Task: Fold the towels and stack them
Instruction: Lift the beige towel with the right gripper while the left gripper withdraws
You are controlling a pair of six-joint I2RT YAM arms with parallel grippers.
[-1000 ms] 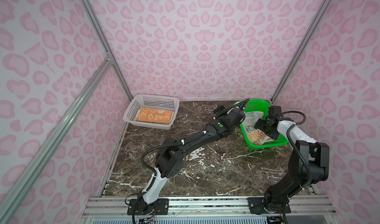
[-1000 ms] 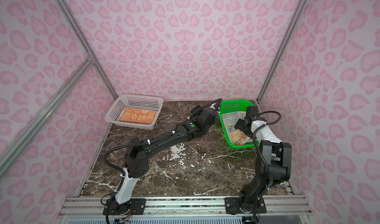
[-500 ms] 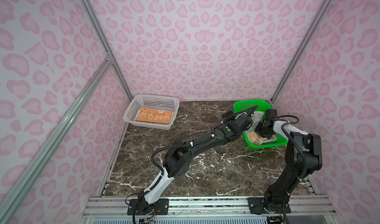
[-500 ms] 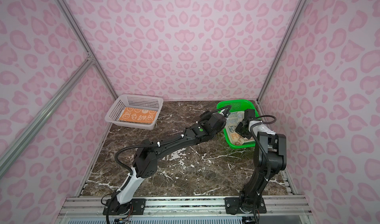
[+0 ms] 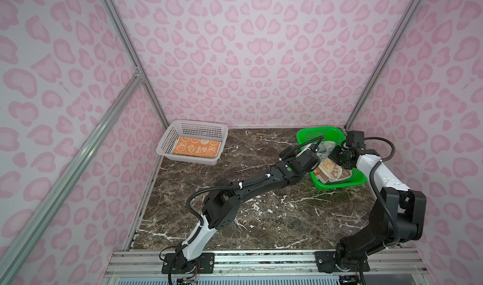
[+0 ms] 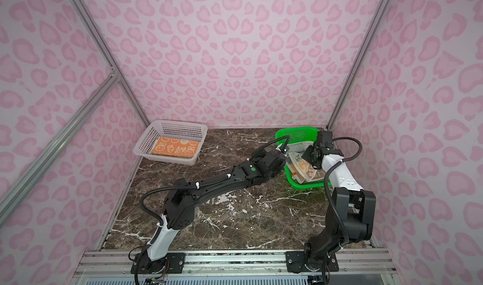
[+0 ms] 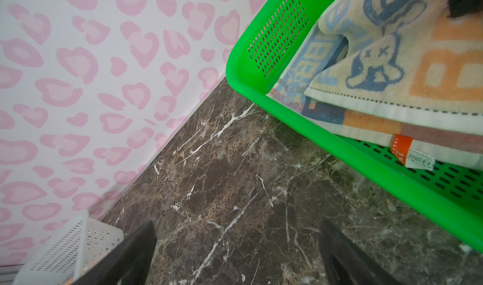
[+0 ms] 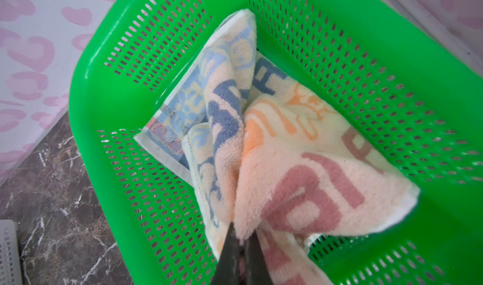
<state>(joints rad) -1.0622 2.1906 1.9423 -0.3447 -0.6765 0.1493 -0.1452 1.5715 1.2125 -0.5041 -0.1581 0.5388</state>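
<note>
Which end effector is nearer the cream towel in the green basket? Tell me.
Right. The right end effector is shut on the cream towel; the left end effector hovers open beside the green basket.

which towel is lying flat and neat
The orange terry towel with white bunnies, alone in the white perforated basket; the cream lettered towels lie crumpled in the green basket.
</note>
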